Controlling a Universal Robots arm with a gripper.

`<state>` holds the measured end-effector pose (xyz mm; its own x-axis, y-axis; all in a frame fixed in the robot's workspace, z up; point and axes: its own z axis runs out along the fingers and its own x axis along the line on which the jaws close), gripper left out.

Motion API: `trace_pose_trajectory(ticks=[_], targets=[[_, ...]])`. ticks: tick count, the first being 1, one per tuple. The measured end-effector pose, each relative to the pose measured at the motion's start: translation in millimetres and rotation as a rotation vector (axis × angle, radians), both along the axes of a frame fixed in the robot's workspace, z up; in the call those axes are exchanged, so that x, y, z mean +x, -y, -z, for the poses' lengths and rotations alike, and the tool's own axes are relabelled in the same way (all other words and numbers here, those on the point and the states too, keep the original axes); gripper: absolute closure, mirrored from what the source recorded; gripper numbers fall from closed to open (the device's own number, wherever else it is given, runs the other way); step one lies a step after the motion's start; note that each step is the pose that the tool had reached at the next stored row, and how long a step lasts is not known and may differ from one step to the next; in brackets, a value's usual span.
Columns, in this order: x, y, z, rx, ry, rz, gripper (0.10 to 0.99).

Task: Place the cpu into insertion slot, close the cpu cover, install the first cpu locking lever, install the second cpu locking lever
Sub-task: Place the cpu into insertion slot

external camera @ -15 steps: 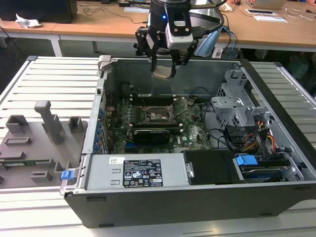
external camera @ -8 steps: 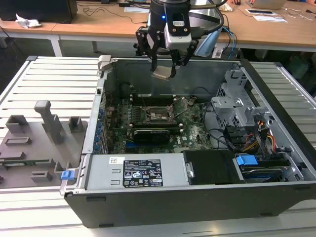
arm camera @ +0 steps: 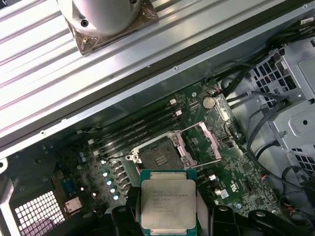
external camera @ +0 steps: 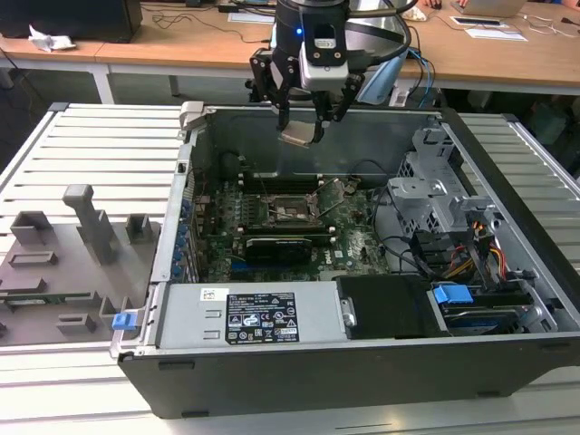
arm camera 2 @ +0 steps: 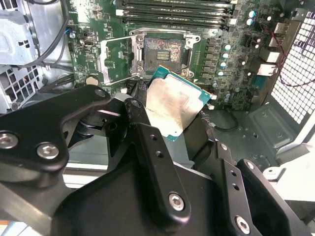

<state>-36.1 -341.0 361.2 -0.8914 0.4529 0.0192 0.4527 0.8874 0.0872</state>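
Note:
My gripper (external camera: 304,122) hangs above the open computer case, over its motherboard, shut on the cpu (external camera: 302,136). In both wrist views the cpu (arm camera 2: 172,110) (arm camera: 167,204) sits between the black fingers (arm camera 2: 142,128), its pale metal top showing. Down on the motherboard, the insertion slot (external camera: 290,210) (arm camera 2: 162,51) (arm camera: 157,158) lies bare with its dark centre exposed. Beside the slot the cpu cover (arm camera 2: 115,59) (arm camera: 204,142) is swung open as a thin metal frame. The cpu is well above the slot and touches nothing in the case.
A black card (external camera: 281,245) lies just in front of the slot and memory slots (arm camera: 138,125) run behind it. The grey power supply (external camera: 258,317) fills the case front and a metal drive cage (external camera: 444,195) with cables stands on the exterior view's right. A grey fixture tray (external camera: 63,263) lies outside.

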Motion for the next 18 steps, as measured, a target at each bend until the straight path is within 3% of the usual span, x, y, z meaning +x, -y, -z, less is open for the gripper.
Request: trace_pose_trajectory(ticks=[18], targets=[[0.0,0.0,0.5,0.0,0.0,0.079,0.545]])
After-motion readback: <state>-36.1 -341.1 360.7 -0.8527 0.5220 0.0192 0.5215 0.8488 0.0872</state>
